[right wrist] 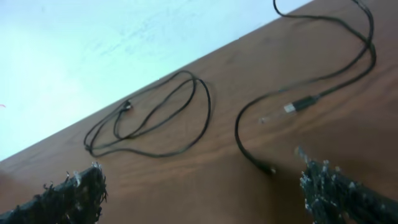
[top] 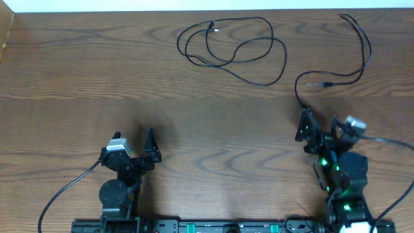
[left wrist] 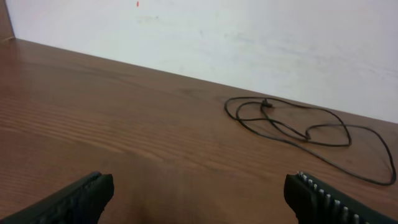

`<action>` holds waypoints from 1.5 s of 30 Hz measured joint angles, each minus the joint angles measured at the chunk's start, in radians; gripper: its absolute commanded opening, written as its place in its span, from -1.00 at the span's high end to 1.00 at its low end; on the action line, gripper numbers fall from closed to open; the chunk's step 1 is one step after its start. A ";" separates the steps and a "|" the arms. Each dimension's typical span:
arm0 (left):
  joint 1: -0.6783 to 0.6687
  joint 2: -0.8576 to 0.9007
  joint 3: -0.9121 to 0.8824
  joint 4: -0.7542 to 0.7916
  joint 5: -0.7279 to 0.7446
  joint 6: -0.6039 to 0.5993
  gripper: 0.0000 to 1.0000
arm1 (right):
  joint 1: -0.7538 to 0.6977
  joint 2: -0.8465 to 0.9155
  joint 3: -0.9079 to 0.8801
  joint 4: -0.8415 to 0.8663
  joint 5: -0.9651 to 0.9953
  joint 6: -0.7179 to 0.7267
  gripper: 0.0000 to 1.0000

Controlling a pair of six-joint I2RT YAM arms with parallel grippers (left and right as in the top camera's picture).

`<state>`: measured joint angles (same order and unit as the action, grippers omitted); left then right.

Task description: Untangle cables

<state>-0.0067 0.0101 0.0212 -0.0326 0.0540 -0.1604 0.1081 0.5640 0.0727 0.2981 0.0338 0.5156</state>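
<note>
The left gripper's two black fingers [left wrist: 81,199] sit at the very bottom of the left wrist view, far apart, with nothing but bare wood between them. The left gripper [top: 137,144] is wide open and holds nothing. It sits low on the left of the brown wooden table [top: 65,77] and points toward the far edge. The right gripper [top: 319,129] is on the right side. Its fingers [right wrist: 339,193] are also spread wide, and it holds nothing. One thin end of the long black cable [top: 367,52] lies on the wood just in front of the right gripper, close to its right finger, but I cannot tell if it touches. This cable runs mostly from far to near down the right side of the table, bending in a big curve. Its small plug [right wrist: 297,104] has a shiny tip and points to the left. The looped black cable [top: 233,48] lies by itself near the far edge, in the middle of the table. It is well apart from both grippers and from the long black cable. Its loops cross over each other and stretch out from left to right, wider than they are deep. A tiny plug end [top: 212,27] sits at the top of the loops. A white wall [left wrist: 249,37] stands behind the table.
</note>
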 measured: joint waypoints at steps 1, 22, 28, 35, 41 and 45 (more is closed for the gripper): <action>0.000 0.000 0.000 0.000 0.000 0.000 -0.85 | 0.000 -0.028 -0.023 -0.005 0.000 0.000 -0.99; 0.000 0.000 0.000 0.000 0.000 0.000 -0.86 | 0.000 -0.551 -0.066 -0.367 -0.006 -0.218 -0.98; 0.000 0.000 0.000 0.000 0.000 0.000 -0.85 | 0.000 -0.552 -0.066 -0.368 -0.012 -0.264 -0.99; 0.000 0.000 0.000 0.000 0.000 0.000 -0.86 | 0.000 -0.552 -0.066 -0.368 -0.012 -0.282 -0.99; 0.000 0.000 0.000 0.000 0.000 0.000 -0.85 | 0.000 -0.552 -0.066 -0.367 -0.045 -0.407 -0.99; 0.000 0.000 0.000 0.000 0.000 0.000 -0.85 | 0.000 -0.552 -0.066 -0.364 -0.107 -0.528 -0.98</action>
<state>-0.0067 0.0101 0.0212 -0.0326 0.0540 -0.1600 0.1081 0.0120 0.0067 -0.0654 -0.0731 -0.0128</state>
